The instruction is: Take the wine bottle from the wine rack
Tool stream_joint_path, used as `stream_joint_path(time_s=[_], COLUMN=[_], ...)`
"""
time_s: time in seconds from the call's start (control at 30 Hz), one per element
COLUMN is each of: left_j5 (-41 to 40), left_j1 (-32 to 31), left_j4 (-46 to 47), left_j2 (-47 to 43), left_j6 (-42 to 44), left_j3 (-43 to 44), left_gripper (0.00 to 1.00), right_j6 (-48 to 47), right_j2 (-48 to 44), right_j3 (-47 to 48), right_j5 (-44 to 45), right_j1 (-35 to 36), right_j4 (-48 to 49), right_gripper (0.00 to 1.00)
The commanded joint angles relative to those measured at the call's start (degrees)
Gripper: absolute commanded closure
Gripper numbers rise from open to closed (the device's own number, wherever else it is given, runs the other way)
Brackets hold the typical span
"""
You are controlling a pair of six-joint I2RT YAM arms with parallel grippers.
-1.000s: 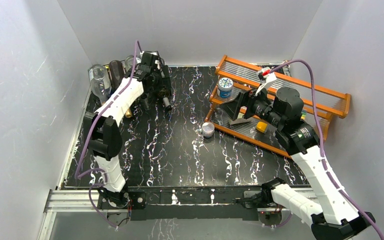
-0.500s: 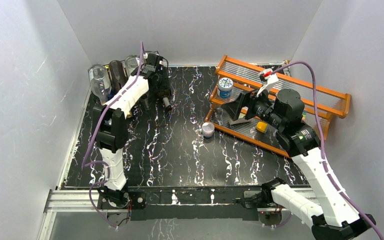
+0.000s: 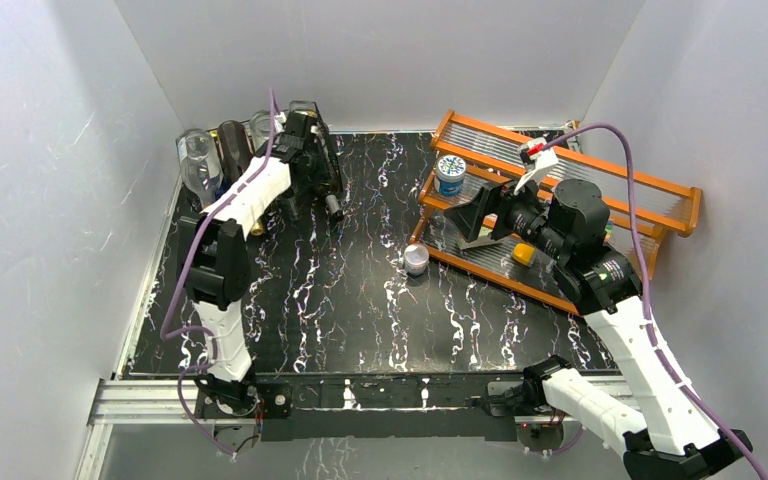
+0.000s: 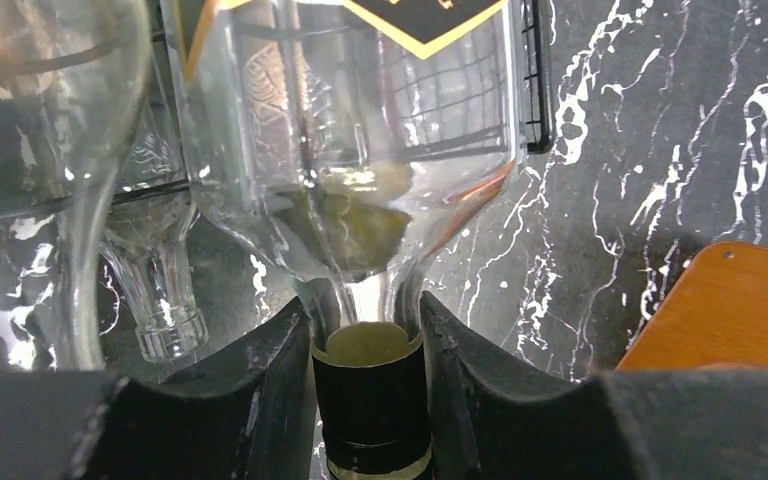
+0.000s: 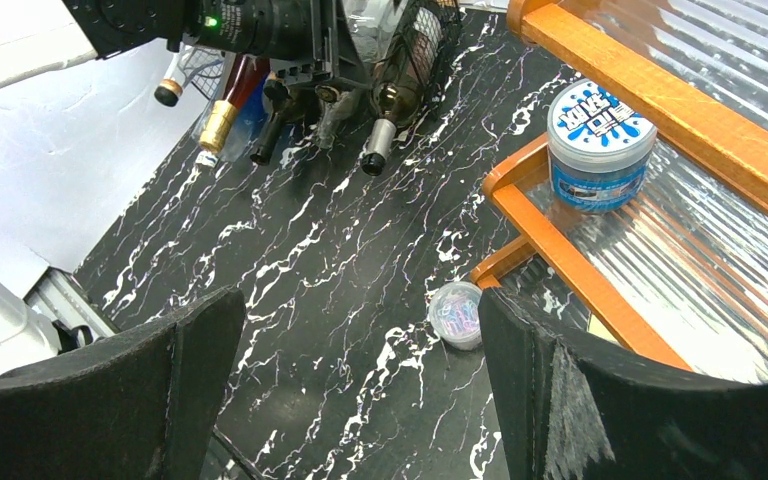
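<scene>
The wine rack, a black wire grid, stands at the table's back left with several bottles lying in it. My left gripper is shut on the black-capped neck of a clear wine bottle with a black and gold label; both fingers press against the cap. From above, the left gripper sits at the rack's right end and hides that bottle. My right gripper hangs open and empty above the table, by the front of the orange shelf.
Other bottle necks poke out of the rack toward the table's middle. A blue-lidded tub and a yellow item sit on the orange shelf. A small clear jar of clips stands on the black marbled table.
My left gripper has closed on the bottle's capped neck, and its arm has shifted slightly downward. The right arm has stayed still.
</scene>
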Motion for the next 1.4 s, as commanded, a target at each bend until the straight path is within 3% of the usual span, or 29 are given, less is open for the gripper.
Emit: stream_joint_path(time_s=[0.0, 0.37, 0.67, 1.37], left_j5=[6.68, 16.53, 25.13, 28.81], left_j1=[2.09, 4.77, 8.08, 9.87], left_j4=[6.44, 10.47, 17.88, 21.87], left_j2=[-7.68, -12.66, -18.92, -27.13], left_j6=[-2.52, -6.14, -11.64, -15.97], left_j3=[-3.62, -6.56, -12.67, -15.72], left_gripper=[0.77, 1.00, 1.00, 1.00], right_j6=[-0.43, -0.38, 0.08, 0.75], right_j2=[-0.81, -0.72, -0.63, 0.16], right_j3=[1.02, 0.38, -0.64, -1.56], right_j5=[0.28, 0.43, -0.09, -0.62], right_j1=[-0.16, -0.21, -0.19, -0.16], right_j4=[1.47, 1.50, 2.10, 3.08], right_gripper=[0.02, 0.02, 0.02, 0.02])
